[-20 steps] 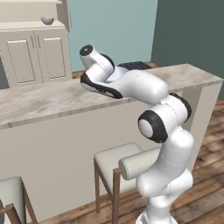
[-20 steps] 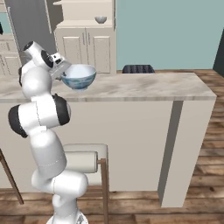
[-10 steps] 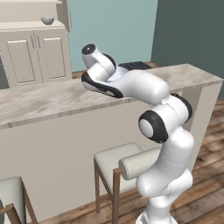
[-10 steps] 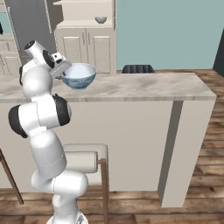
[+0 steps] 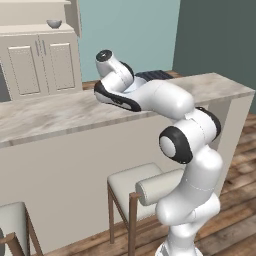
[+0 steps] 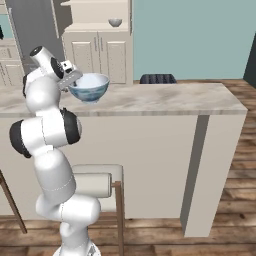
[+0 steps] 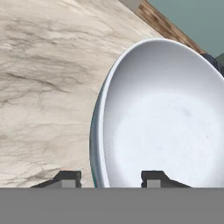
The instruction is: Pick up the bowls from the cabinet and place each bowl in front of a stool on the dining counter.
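Note:
The white bowl with the blue pattern point(image 6: 90, 87) sits upright on the beige marbled dining counter point(image 6: 165, 100), above a stool point(image 6: 100, 175). My gripper point(image 6: 74, 81) is at the bowl's left rim. In the hand view the pale inside of that bowl point(image 7: 166, 122) is close up, and my gripper point(image 7: 110, 177) straddles its rim with a gap on each side, so it is open. The grey speckled bowl point(image 6: 115, 22) stands on the open shelf of the cream cabinet point(image 6: 100, 50), also seen as the grey bowl point(image 5: 54, 23) on the cabinet point(image 5: 40, 60).
The long dining counter point(image 5: 50, 112) runs left to right over a cream front wall. A cushioned stool point(image 5: 135, 182) stands beside my base and another stool point(image 5: 10, 220) is at the lower left. A dark ribbed object point(image 6: 157, 78) shows behind the counter's far edge.
The gripper's fingers have parted from the bowl's rim. The bowl stays in the same spot on the counter, and the arm has barely moved.

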